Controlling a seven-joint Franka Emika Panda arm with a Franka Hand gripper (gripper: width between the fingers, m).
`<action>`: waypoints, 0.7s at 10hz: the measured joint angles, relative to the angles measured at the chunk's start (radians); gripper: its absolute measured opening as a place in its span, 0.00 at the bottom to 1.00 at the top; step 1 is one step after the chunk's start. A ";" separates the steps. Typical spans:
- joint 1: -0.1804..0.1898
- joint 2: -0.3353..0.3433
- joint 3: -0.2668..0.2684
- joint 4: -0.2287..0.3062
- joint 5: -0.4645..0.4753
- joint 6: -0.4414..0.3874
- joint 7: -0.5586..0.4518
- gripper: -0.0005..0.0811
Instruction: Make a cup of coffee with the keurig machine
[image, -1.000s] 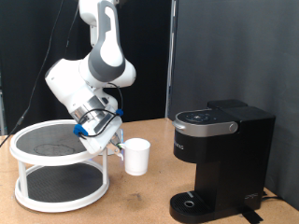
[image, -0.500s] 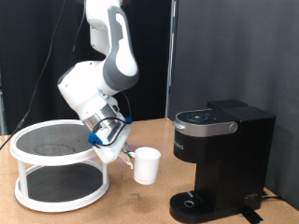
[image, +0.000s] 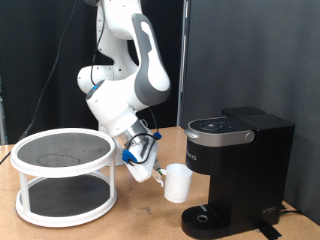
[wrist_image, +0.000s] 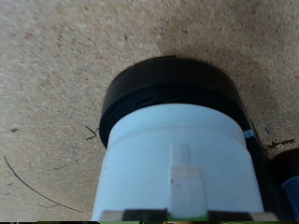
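My gripper (image: 152, 168) is shut on the handle of the white cup (image: 178, 183) and holds it tilted a little above the table, just to the exterior view's left of the black keurig machine (image: 240, 165). The cup hangs beside the machine's round drip tray base (image: 205, 217), below the grey control panel (image: 218, 128). The machine's lid is down. In the wrist view the cup (wrist_image: 177, 159) fills the middle with its handle (wrist_image: 184, 182) towards the gripper (wrist_image: 177, 216), and a black round base (wrist_image: 168, 79) shows behind it.
A white two-tier round rack (image: 62, 178) with dark mesh shelves stands on the wooden table (image: 140, 215) at the exterior view's left. A black curtain hangs behind. The arm's body (image: 125, 70) rises above the table's middle.
The arm has carried the cup from beside the rack towards the exterior view's right and lower, up to the keurig machine's base.
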 joint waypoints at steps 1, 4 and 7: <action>0.009 0.012 0.019 0.000 0.038 0.022 -0.020 0.02; 0.025 0.053 0.067 0.004 0.140 0.072 -0.081 0.02; 0.028 0.095 0.096 0.011 0.240 0.105 -0.152 0.02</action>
